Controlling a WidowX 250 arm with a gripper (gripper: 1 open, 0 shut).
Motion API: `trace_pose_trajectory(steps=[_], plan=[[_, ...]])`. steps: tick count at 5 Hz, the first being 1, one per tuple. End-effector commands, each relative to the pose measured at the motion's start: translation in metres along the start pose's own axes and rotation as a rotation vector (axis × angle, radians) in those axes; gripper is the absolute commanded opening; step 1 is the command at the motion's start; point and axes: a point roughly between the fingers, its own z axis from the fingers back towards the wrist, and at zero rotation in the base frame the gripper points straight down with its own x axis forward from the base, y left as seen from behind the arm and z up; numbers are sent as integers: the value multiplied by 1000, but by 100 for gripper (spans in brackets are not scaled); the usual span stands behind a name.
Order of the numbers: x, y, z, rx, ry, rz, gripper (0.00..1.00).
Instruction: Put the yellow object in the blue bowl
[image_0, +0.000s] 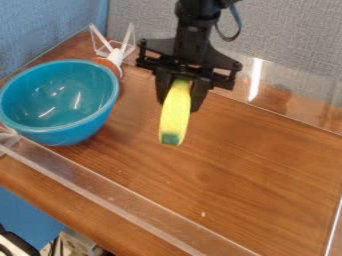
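Observation:
The yellow object (175, 116), a banana-like piece with a greenish lower tip, hangs in the air above the wooden table, tilted with its tip down. My gripper (185, 84) is shut on its upper end, pointing down from the black arm. The blue bowl (56, 101), deep and glossy teal, sits on the table at the left with nothing visible inside. The yellow object hangs to the right of the bowl's rim, apart from it.
A clear plastic wall (147, 205) runs around the wooden table (254, 170). A white and orange object (112, 50) lies in the back left corner behind the bowl.

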Motion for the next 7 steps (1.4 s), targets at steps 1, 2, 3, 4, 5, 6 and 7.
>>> trace_pose_trajectory(steps=[1, 2, 3, 4, 5, 6, 7], plan=[[3, -3, 17, -42, -63, 86, 0], [1, -15, 17, -54, -65, 144, 0], [2, -25, 25, -89, -77, 73, 0], [5, -26, 33, -109, -97, -1, 0], [12, -19, 44, -97, -112, 66, 0], [14, -18, 49, -79, -124, 124, 0], [15, -22, 51, -74, -129, 182, 0]])
